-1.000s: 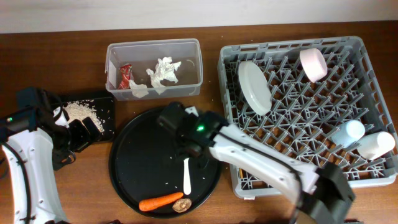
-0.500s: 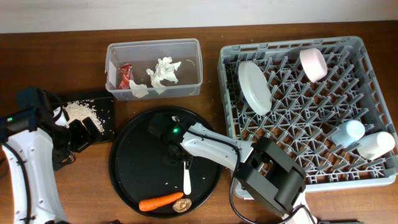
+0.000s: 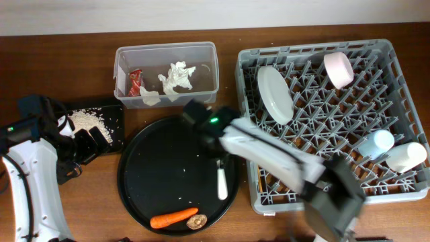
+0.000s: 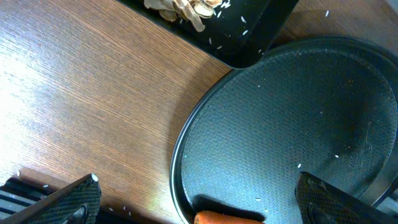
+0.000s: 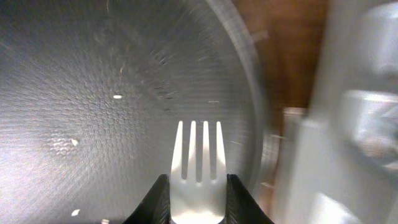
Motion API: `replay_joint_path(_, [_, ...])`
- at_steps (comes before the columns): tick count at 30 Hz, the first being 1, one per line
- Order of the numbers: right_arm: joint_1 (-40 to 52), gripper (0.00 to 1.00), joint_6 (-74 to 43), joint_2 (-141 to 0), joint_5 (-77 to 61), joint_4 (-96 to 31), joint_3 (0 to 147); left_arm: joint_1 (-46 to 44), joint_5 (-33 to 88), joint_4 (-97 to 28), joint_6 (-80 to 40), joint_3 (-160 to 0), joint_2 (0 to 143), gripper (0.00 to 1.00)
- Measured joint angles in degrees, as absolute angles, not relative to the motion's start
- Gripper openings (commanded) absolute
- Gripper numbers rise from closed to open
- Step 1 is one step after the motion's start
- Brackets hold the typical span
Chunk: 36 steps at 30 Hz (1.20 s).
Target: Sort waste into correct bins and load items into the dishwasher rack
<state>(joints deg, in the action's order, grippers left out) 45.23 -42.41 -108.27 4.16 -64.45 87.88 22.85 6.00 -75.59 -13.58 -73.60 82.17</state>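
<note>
Right jaws around fork (image 5: 198,190), tines outward

Robot lab tabletop staged as a kitchen clean-up, white robot arm (image 3: 30,181), wooden table (image 3: 60,67), plain pale wall (image 3: 201,13), grey dishwasher rack (image 3: 322,128)

A large round black tray (image 3: 154,181) lies at the lower centre of the overhead frame on a dark brown, wood-grained worktop (image 3: 60,67). Its surface is finely dimpled, with a raised rim. A pale wall (image 3: 201,13) runs along the top edge.
</note>
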Motion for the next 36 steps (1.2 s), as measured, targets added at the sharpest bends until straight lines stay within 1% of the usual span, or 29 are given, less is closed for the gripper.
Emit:
replay_joint_path(4, [39.0,0.15,-35.4,-93.9,9.1,-73.5,89.3,22.9,6.0,-75.5,-13.6,-73.6,82.2,0.99])
replay_joint_path(6, [35.9,0.15,-32.4,-93.6,10.4,-75.2,88.4,22.9,6.0,-75.6,-13.6,-73.6,82.2,0.99])
replay_joint_path(8, [33.5,0.15,-31.2,-93.7,10.9,-73.6,84.9,22.9,6.0,-75.6,-13.6,-73.6,82.2,0.99])
replay_joint_path(9, [31.7,0.15,-30.8,-94.1,11.2,-71.8,80.8,22.9,6.0,-75.7,-13.6,-73.6,82.2,0.99])
replay_joint_path(13, [30.2,0.16,-28.4,-94.2,9.5,-64.3,73.3,22.9,6.0,-75.6,-13.6,-73.6,82.2,0.99])
replay_joint_path(14, [30.2,0.24,-28.1,-94.2,9.0,-63.0,73.2,22.9,6.0,-75.6,-13.6,-73.6,82.2,0.99])
replay_joint_path(15, [30.2,0.48,-28.0,-94.2,8.8,-62.5,73.2,22.9,6.0,-75.6,-13.6,-73.6,82.2,0.99])
replay_joint_path(16, [30.2,0.55,-27.7,-94.2,8.5,-61.7,73.2,22.9,6.0,-75.6,-13.6,-73.6,82.2,0.99])
replay_joint_path(18, [30.2,0.54,-27.4,-94.2,8.4,-61.6,73.2,22.9,6.0,-75.6,-13.6,-73.6,82.2,0.99])
replay_joint_path(19, [30.2,0.53,-27.2,-94.2,8.3,-61.6,73.2,22.9,6.0,-75.6,-13.6,-73.6,82.2,0.99])
replay_joint_path(21, [30.2,0.45,-26.7,-94.2,8.0,-62.6,73.3,22.9,6.0,-75.6,-13.6,-73.6,82.2,0.99])
replay_joint_path(22, [30.2,0.41,-23.9,-94.1,5.6,-63.9,74.4,22.9,6.0,-75.7,-13.6,-73.6,82.2,0.99])
replay_joint_path(23, [30.3,0.4,-22.0,-93.8,3.2,-64.0,75.4,22.9,6.0,-75.7,-13.6,-73.6,82.2,0.99])
replay_joint_path(24, [30.9,0.37,-15.1,-93.1,-3.4,-64.1,76.9,22.9,6.0,-75.6,-13.6,-73.6,82.2,0.99])
replay_joint_path(26, [35.2,0.37,0.9,-91.3,-20.1,-66.4,78.7,22.9,6.0,-75.6,-13.6,-73.6,82.2,1.0])
replay_joint_path(27, [37.4,0.37,4.4,-91.3,-23.4,-67.2,78.7,22.9,6.0,-75.5,-13.6,-73.6,82.2,0.99])
replay_joint_path(28, [41.8,0.38,7.7,-91.5,-25.5,-67.7,78.8,22.9,6.0,-75.6,-13.6,-73.6,82.2,0.99])
replay_joint_path(32, [55.0,0.38,11.3,-97.1,-29.0,-64.9,78.8,22.9,6.0,-75.6,-13.6,-73.6,82.2,0.99])
replay_joint_path(36, [61.7,0.38,12.0,-104.9,-33.2,-59.2,78.8,22.9,6.0,-75.6,-13.6,-73.6,82.2,0.99])
